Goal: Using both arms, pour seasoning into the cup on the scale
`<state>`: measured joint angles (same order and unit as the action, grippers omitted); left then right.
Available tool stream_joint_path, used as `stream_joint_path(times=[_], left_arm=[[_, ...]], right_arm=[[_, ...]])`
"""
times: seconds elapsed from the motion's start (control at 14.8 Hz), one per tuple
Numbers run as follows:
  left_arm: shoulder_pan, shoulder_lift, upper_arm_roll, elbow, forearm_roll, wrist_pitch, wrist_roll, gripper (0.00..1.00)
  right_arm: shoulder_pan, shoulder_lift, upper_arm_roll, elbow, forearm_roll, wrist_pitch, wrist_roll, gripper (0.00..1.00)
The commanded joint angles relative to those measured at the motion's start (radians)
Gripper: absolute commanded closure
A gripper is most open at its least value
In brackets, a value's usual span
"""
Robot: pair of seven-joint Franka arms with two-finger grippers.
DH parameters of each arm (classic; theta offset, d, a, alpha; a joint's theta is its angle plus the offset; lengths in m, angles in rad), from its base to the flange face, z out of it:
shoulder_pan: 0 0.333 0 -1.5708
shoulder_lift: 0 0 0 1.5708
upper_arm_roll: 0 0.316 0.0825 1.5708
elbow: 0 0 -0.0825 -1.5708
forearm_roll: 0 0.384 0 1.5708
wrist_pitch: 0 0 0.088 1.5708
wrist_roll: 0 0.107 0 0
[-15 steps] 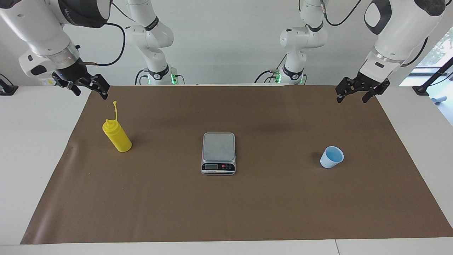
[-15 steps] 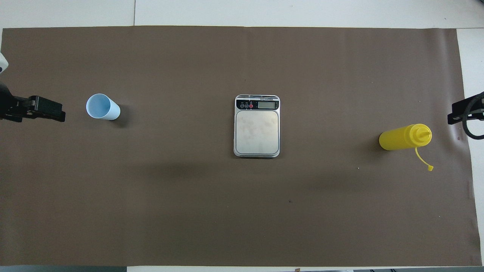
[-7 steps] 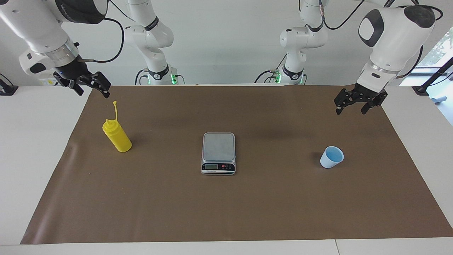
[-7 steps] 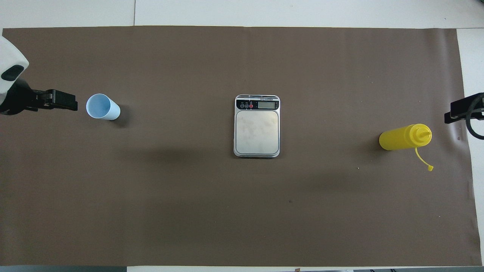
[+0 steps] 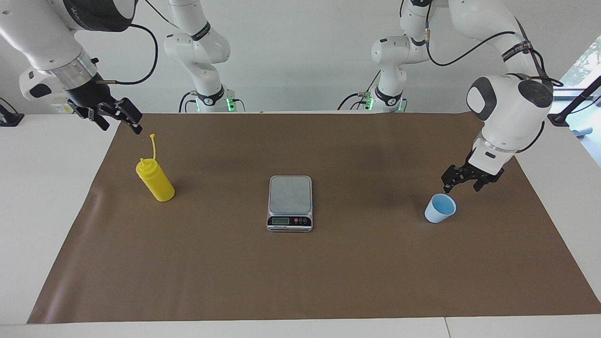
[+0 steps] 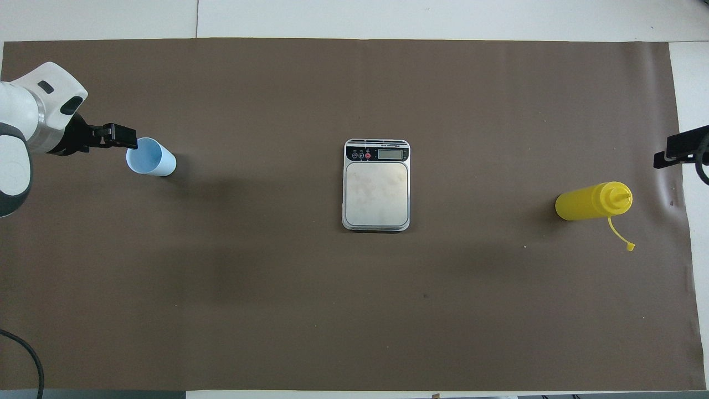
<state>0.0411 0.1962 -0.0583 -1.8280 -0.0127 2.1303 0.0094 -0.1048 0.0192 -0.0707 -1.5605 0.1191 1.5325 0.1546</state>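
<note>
Start with the bottle (image 5: 156, 182): it stands upright on the worktop (image 5: 300, 281) toward the right arm's end, the nearest to the robots of the three things, with its cap strap sticking up free of the nozzle. The right gripper (image 5: 120, 126) hangs above the worktop's edge near it, fingers apart and holding nothing; that arm waits.

The scale (image 5: 290, 203) lies mid-worktop, a little farther out, its platform bare.

Farthest out, toward the left arm's end, stands the cup (image 5: 440, 210), upright and well apart from the scale. Your left gripper (image 5: 461, 187) hangs just above its rim, slightly off toward the left arm's end, fingers apart, not touching.

The step in hand looks like picking up the cup. Centre the gripper over the cup before you lower it, so one finger does not clip the rim and tip it. Take the wall below the rim and close softly; a cup this light will likely squash or skid. Set it on the middle of the platform, clear of the buttons, before you bring in the bottle.
</note>
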Motion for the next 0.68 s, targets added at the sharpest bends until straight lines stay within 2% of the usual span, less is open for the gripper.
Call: stream_joint_path(times=[0.0, 0.14, 0.2, 0.27, 0.34, 0.41, 0.47, 0.61], left_arm=[[0.022, 0.014, -0.005, -0.088, 0.014, 0.143, 0.011, 0.00], [0.026, 0.037, -0.005, -0.132, 0.016, 0.219, 0.011, 0.00], [0.028, 0.045, -0.005, -0.154, 0.014, 0.255, 0.009, 0.02], [0.028, 0.058, -0.005, -0.166, 0.014, 0.295, 0.003, 0.12], [0.026, 0.066, -0.005, -0.178, 0.014, 0.315, -0.003, 0.29], [0.026, 0.066, -0.005, -0.191, 0.014, 0.318, -0.003, 0.60], [0.028, 0.062, -0.005, -0.194, 0.014, 0.307, -0.005, 0.99], [0.026, 0.060, -0.005, -0.195, 0.014, 0.298, -0.021, 1.00]], right_arm=[[-0.071, 0.117, -0.003, 0.109, 0.097, -0.076, 0.164, 0.00], [-0.163, 0.351, -0.001, 0.404, 0.177, -0.233, 0.238, 0.00], [-0.188, 0.419, 0.005, 0.484, 0.183, -0.268, 0.282, 0.00], [-0.200, 0.456, 0.002, 0.514, 0.192, -0.270, 0.299, 0.00], [-0.226, 0.469, 0.002, 0.514, 0.207, -0.268, 0.301, 0.00], [-0.267, 0.490, -0.001, 0.511, 0.244, -0.275, 0.309, 0.00], [-0.330, 0.525, -0.003, 0.508, 0.302, -0.281, 0.316, 0.00], [-0.427, 0.577, -0.003, 0.490, 0.413, -0.310, 0.409, 0.00]])
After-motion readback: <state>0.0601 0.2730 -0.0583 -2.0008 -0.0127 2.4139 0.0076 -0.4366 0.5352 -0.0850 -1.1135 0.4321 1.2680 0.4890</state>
